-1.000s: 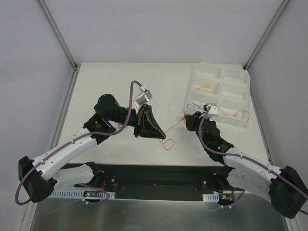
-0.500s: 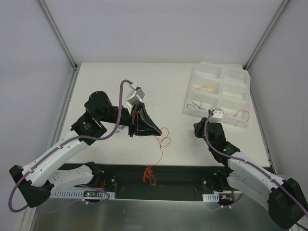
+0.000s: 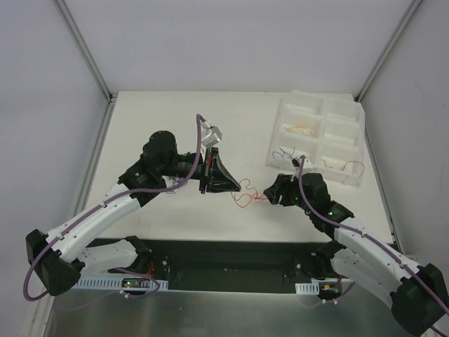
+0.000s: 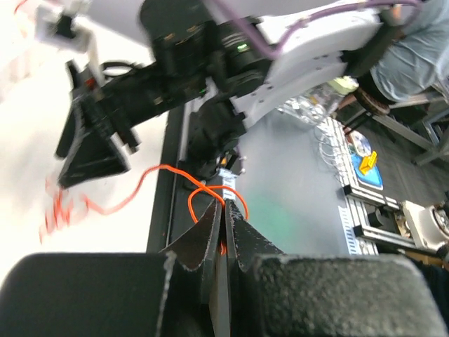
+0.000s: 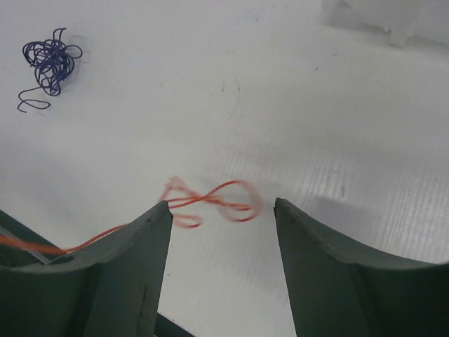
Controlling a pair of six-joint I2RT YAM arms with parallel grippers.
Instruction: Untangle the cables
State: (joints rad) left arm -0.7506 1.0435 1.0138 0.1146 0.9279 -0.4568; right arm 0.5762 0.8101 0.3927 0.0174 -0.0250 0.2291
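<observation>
One orange-red cable (image 3: 247, 194) curls between my two grippers well above the table. My left gripper (image 3: 236, 187) is shut on one end of it; in the left wrist view the orange cable (image 4: 210, 191) loops out from the pinched fingertips of the left gripper (image 4: 224, 208). My right gripper (image 3: 269, 194) stands open at the other end. In the right wrist view the blurred loops of the cable (image 5: 219, 201) lie just ahead of the open right gripper (image 5: 221, 205), and one strand runs past its left finger (image 5: 151, 232). A purple-blue knot (image 5: 49, 59) lies apart on the table.
The white compartmented tray (image 3: 279, 137) stands at the back right, holding loose orange (image 3: 302, 128), dark (image 3: 284, 151) and red (image 3: 349, 167) strands. The table's front edge and the dark rail (image 3: 231, 256) lie on the near side of the grippers.
My right gripper has opened and swung left toward the cable. My left gripper moved back right, still holding the cable, whose free end no longer dangles over the front edge.
</observation>
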